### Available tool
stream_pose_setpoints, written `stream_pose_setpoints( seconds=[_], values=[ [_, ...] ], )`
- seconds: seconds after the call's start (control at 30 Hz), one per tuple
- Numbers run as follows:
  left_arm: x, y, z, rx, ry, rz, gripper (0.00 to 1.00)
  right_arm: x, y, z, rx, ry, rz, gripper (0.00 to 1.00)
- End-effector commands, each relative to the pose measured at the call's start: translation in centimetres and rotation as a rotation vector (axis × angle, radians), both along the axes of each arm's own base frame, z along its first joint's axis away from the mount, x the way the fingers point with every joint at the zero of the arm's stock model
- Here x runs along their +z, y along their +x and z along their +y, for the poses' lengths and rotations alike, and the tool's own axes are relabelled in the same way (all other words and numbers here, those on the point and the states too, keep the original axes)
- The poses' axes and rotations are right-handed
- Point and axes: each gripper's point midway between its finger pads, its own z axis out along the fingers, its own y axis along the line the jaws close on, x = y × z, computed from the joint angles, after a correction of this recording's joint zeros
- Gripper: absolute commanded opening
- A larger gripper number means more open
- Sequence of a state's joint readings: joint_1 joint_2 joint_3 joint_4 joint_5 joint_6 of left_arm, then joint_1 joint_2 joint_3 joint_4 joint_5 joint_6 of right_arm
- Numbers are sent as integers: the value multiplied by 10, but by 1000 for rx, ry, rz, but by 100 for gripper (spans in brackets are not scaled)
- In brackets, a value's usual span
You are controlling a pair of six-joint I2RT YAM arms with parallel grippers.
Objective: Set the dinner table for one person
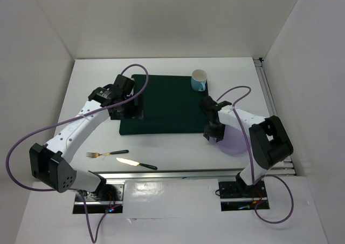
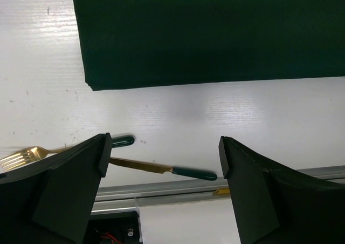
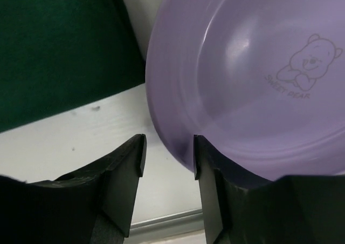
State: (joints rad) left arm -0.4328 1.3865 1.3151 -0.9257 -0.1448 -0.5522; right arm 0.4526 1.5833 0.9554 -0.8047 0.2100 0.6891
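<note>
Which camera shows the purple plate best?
The right wrist view: the purple plate fills most of it, showing its bear drawing. The top view shows it small, partly behind the right arm. The left wrist view misses it.

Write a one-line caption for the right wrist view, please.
Right gripper, closing, at the rim of a purple plate beside the dark green mat.

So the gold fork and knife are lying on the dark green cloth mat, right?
No. The gold fork and knife lie on the white tabletop, off the near edge of the dark green cloth mat; the top view shows it.
</note>
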Motion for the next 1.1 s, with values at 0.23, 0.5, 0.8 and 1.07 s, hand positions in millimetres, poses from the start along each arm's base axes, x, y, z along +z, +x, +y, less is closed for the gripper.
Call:
stream_pose_setpoints(
  seconds=[0.23,0.5,0.8,1.07],
  values=[
    [8,1,6,4,27,-12,100,-9,15,-15,-51,-105,-61,15],
    [17,4,6,9,26,-32,100,59,25,-22,-58,-157,-185,0],
    [55,14,24,169,34,-94,100,168,83,99,234,-139,-380,0],
    [79,-3,111,563,46,-149,100,163,117,228,514,-60,-432,0]
  ],
)
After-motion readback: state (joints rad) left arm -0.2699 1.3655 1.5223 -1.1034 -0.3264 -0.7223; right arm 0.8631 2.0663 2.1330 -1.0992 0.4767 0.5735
